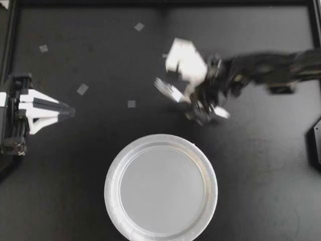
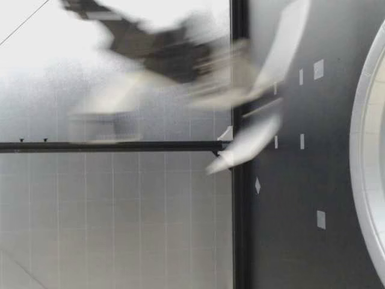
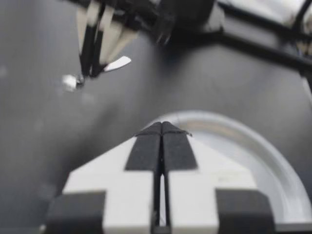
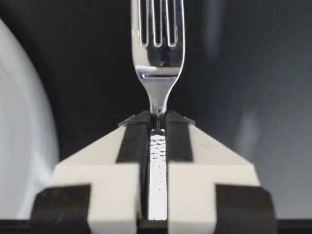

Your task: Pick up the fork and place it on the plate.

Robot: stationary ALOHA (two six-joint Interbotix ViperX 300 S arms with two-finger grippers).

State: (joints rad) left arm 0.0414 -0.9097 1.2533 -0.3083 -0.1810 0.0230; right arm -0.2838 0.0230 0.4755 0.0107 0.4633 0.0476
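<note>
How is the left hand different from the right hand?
The right hand holds the fork by its handle; the left hand holds nothing. The right hand is out near the middle of the table, beyond the plate; the left hand sits at the table's side. Both are shut.

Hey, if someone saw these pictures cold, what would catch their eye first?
The shiny fork, clamped by its handle in my right gripper, tines sticking out ahead. Next the big white plate, empty, with the fork not yet over it. My left gripper sits shut, off to the side.
</note>
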